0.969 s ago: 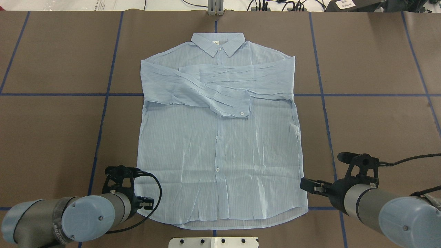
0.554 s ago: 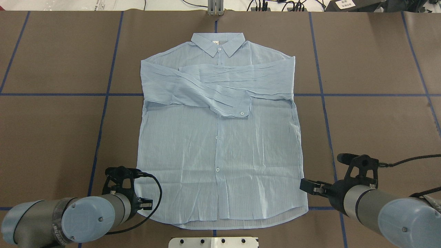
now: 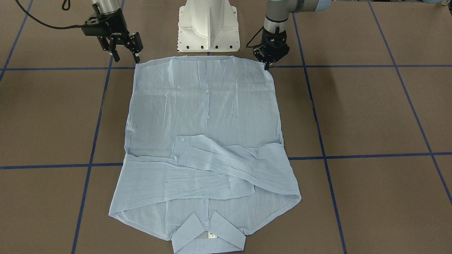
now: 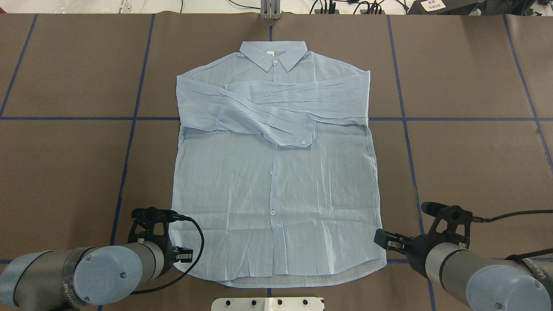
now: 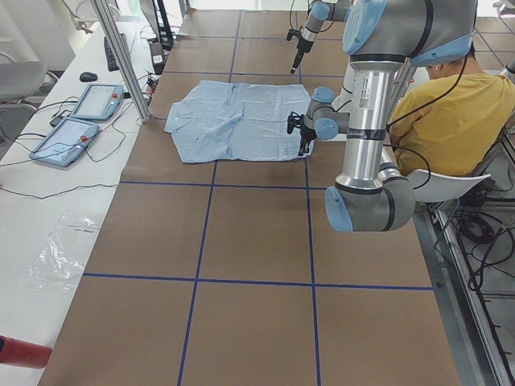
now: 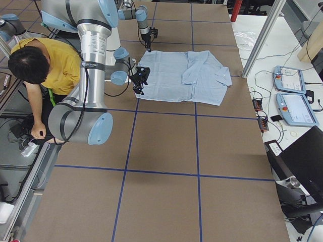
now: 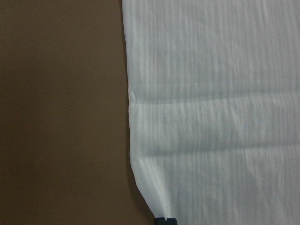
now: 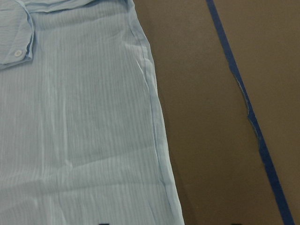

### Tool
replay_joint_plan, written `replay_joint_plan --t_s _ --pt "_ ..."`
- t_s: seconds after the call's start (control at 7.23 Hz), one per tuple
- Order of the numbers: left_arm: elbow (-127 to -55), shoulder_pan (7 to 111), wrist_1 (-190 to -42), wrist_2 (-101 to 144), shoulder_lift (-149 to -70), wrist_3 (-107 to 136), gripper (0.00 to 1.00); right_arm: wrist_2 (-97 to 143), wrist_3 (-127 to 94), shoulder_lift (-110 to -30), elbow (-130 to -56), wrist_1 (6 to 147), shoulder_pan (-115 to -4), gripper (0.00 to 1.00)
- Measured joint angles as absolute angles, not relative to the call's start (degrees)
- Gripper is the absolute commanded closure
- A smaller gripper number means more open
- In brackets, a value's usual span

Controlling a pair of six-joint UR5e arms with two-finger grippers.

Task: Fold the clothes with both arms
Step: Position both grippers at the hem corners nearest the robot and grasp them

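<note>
While the light blue striped shirt lies flat and front up on the brown table cover, the front-facing view shows its hem toward the white pedestal and its collar toward the camera. Both sleeves are folded across the chest. A small neck label bears marks too small to read, and so does the pale lettering on the right gripper. That gripper's fingers stand apart just beside one hem corner. The left gripper has its fingers pinched together on the other hem corner. Blue tape lines grid the cover.

From overhead, the shirt sits mid-table, and wide brown cover shows to either side of it. A white tag at the far edge carries print that cannot be read.

From the left end, a sticker on the near arm's upright tube is printed but unreadable. A person in a yellow top sits behind the robot. Two teach pendants lie on a white bench beyond the collar end.

The right-end view shows the same layout.

The left wrist camera sees the shirt's edge curve down to a dark fingertip at bottom centre.

The right wrist camera shows the shirt's side seam and a buttoned cuff at top left. A strip of brown cover lies between the seam and a tape line.
</note>
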State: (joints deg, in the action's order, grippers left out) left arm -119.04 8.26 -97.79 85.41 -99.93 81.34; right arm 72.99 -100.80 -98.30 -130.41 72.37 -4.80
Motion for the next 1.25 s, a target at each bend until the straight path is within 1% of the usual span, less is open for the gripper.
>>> replay_joint_plan --t_s 0.42,0.55,0.97,1.25 --pt "-120.0 8.4 -97.95 84.95 -99.95 81.31 1.0 69.48 -102.39 -96.29 -125.28 68.92 -3.05 0.36" --pt "-120.06 8.45 -97.98 84.77 -99.98 81.3 1.0 68.39 -102.9 -96.2 -124.17 68.19 -2.26 0.37" --pt "-120.73 8.62 -98.0 84.62 -99.94 81.3 1.0 64.91 -104.27 -96.53 -122.76 68.25 1.32 0.44" --pt "-120.86 8.74 -98.0 84.63 -99.94 81.3 1.0 63.71 -104.39 -96.58 -121.78 68.43 2.63 0.46"
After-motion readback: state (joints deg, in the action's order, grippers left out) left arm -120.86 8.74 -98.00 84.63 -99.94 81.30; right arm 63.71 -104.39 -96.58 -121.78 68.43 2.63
